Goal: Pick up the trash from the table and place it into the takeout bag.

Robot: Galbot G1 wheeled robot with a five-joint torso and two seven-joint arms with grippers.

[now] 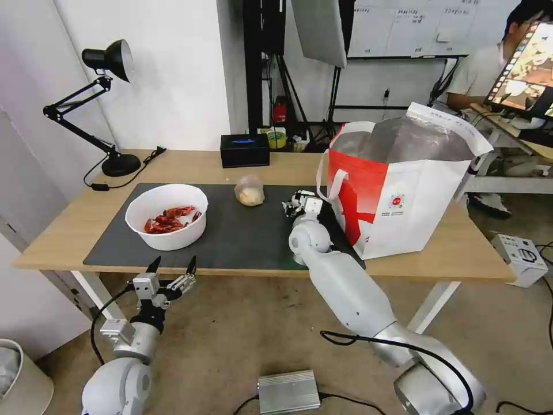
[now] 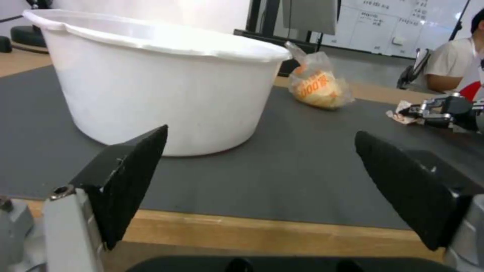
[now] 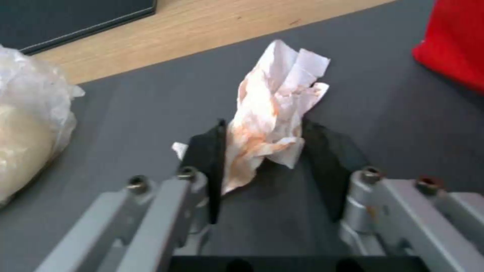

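On the dark mat [image 1: 242, 236] of the table [image 1: 461, 253], my right gripper [image 1: 299, 204] is closing on the crumpled white tissue [image 3: 272, 113], stained orange, whose lower end rests on the mat. Just to its right stands the takeout bag [image 1: 415, 190], mouth open, foil lining showing. A small clear bag with a beige lump [image 1: 249, 191] lies at the mat's far side. The white bowl of red crayfish shells [image 1: 167, 222] sits at the mat's left. My left gripper [image 1: 173, 266] hangs open just above the table's front edge, facing the bowl [image 2: 151, 87].
A black tissue box [image 1: 245, 150] stands at the table's back edge and a black desk lamp [image 1: 109, 115] at the back left. On the floor are a silver box [image 1: 288, 392], a white bin [image 1: 17, 374] and a white case [image 1: 521, 256].
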